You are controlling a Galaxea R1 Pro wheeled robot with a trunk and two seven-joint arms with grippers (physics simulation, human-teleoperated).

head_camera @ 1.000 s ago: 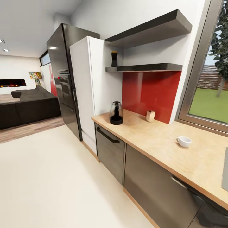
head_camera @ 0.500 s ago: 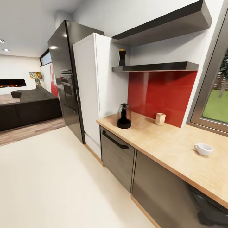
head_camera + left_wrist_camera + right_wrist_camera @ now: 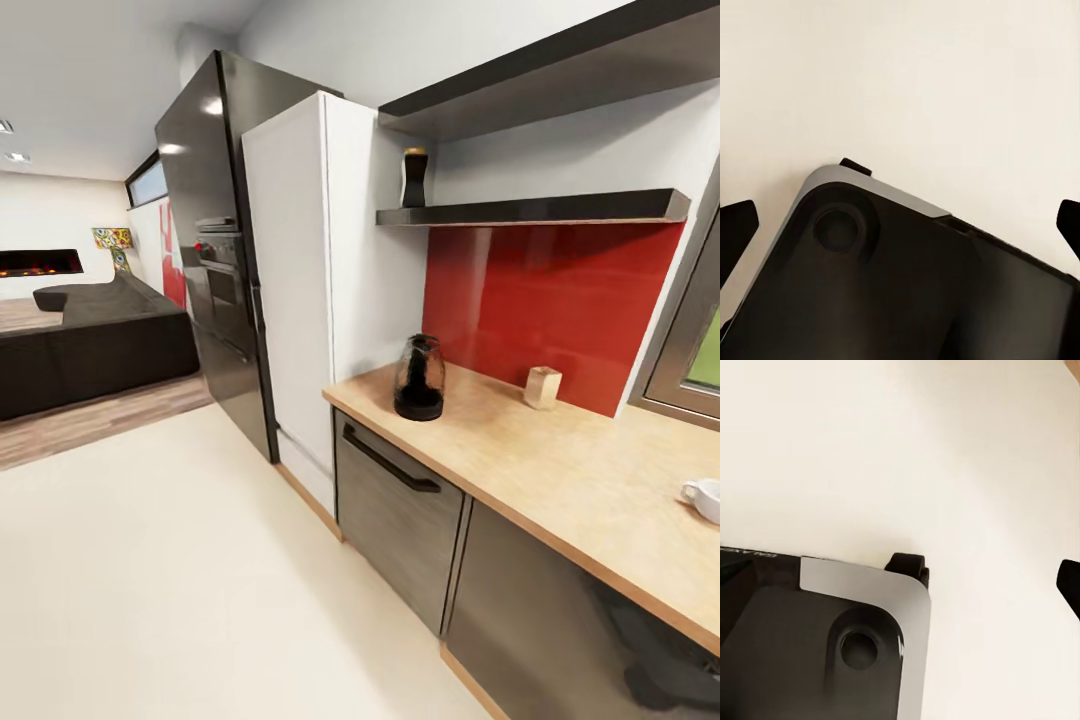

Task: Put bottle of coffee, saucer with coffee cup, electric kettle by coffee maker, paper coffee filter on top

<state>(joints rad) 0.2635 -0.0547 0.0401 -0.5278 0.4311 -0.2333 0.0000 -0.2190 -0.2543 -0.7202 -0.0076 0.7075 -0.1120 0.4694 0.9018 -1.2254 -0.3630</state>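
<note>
pale floor (image 3: pixel 180 560) lies under the robot's base (image 3: pixel 907 292); both claws hang spread wide with nothing in them. farther off, the kitchen countertop (image 3: pixel 560 470) holds the electric kettle (image 3: pixel 419 377) and the coffee cup (image 3: pixel 703 497), near the picture's edge. farthest, the bottle of coffee (image 3: pixel 414 177) stands high on the kitchen shelf (image 3: pixel 540 208), so a clumsy reach could tip it.

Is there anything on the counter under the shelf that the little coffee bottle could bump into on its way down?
The bottle of coffee stands on the kitchen shelf. Below it on the kitchen countertop are the electric kettle and a small tan box by the red wall. Between and before them the top looks bare.
</note>
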